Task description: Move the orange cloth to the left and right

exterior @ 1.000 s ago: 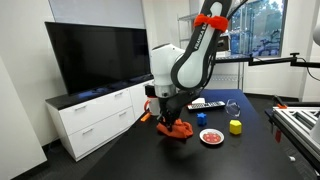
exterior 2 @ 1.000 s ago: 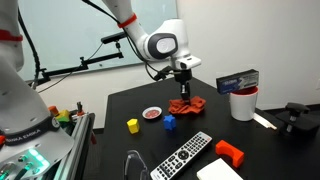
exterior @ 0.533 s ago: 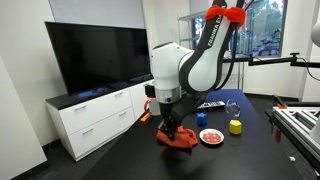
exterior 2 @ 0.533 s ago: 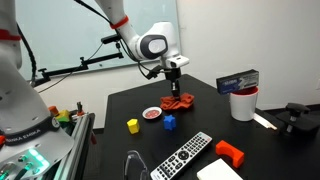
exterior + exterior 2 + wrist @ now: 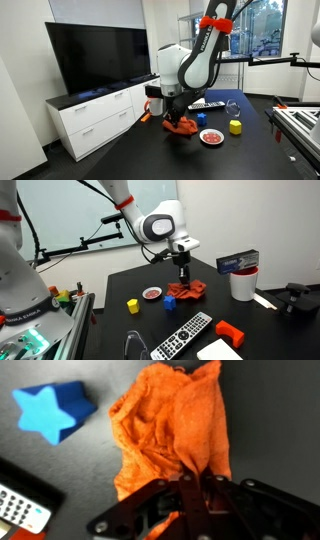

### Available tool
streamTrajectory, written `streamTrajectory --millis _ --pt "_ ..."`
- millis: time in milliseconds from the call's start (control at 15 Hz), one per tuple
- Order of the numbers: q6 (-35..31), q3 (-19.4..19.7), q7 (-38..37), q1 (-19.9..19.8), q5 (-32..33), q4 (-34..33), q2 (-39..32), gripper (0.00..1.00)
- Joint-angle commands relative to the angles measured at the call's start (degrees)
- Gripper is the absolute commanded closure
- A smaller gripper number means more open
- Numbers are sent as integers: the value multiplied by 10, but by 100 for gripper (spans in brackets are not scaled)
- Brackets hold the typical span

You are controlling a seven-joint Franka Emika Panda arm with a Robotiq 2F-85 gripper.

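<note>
Plainly the tool (image 5: 197,480) is clamped on one edge of the orange cloth (image 5: 165,430), which bunches just beneath it.

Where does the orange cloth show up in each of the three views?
Exterior view: orange cloth just right of centre, on the dark table under the arm.
Exterior view: cloth right of centre, mid-height.
Wrist view: cloth fills the middle, running to the bottom edge.
Shared landmark: the blue star block beside it.
</note>
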State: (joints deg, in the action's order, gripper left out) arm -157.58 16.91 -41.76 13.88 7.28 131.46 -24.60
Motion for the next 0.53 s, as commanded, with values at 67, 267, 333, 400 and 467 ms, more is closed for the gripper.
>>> streamTrajectory --millis 67,267,333,400,467 --pt "-19 67 -28 -19 35 -8 -25 97" --pt "-19 89 -26 -28 29 -15 -42 97" --pt "-17 88 -27 -25 25 -15 -41 97" --pt "-17 82 -28 -23 22 -16 -41 97" --pt "-16 77 -30 -19 21 -14 -36 97"
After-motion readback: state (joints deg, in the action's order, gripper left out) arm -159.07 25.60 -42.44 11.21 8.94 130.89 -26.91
